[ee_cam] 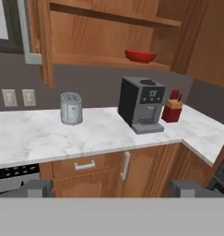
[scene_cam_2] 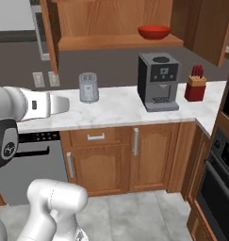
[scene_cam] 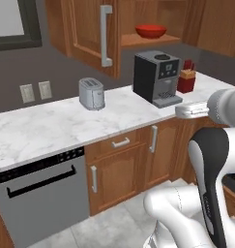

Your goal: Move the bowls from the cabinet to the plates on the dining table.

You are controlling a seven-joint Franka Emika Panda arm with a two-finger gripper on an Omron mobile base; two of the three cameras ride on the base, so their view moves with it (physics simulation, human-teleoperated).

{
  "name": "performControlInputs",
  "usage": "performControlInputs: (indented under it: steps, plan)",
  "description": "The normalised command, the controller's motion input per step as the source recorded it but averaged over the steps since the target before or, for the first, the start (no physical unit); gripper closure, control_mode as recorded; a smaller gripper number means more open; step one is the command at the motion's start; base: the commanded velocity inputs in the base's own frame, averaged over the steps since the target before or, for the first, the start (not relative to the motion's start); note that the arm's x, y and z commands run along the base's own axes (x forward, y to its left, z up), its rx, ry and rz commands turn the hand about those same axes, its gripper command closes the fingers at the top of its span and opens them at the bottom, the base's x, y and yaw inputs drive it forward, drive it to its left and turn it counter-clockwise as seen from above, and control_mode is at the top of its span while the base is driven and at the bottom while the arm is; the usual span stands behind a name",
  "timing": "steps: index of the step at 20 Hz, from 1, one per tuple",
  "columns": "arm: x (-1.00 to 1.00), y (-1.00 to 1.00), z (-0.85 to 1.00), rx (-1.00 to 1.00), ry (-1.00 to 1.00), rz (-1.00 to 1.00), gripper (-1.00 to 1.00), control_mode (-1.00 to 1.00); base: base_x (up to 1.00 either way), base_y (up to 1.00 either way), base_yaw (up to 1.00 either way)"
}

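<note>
1. One red bowl (scene_cam: 151, 31) sits at the cabinet (scene_cam: 90, 29) shelf's front edge.
2. Our tool (ee_cam: 111, 189) stands spread, empty.
3. We risk clipping the coffee machine (scene_cam: 156, 77) below while reaching.

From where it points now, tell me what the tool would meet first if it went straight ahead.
Probably the counter front or marble top between toaster and coffee machine; depth is unclear. The open tool points well below the red bowl.

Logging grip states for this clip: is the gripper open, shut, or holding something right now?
Gripper: open and empty, fingertips spread wide, well short of the red bowl on the open cabinet's shelf.
</note>
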Motion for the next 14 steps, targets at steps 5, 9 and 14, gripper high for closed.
performControlInputs:
  steps: [5,9,14]
  plan:
    - [0.00,0.00,0.00,0.00,0.00,0.00,-1.00,1.00,0.13,-0.57,0.23]
    - [0.00,0.00,0.00,0.00,0.00,0.00,-1.00,1.00,0.20,-0.55,0.21]
    - [0.00,0.00,0.00,0.00,0.00,0.00,-1.00,1.00,0.47,-0.35,0.14]
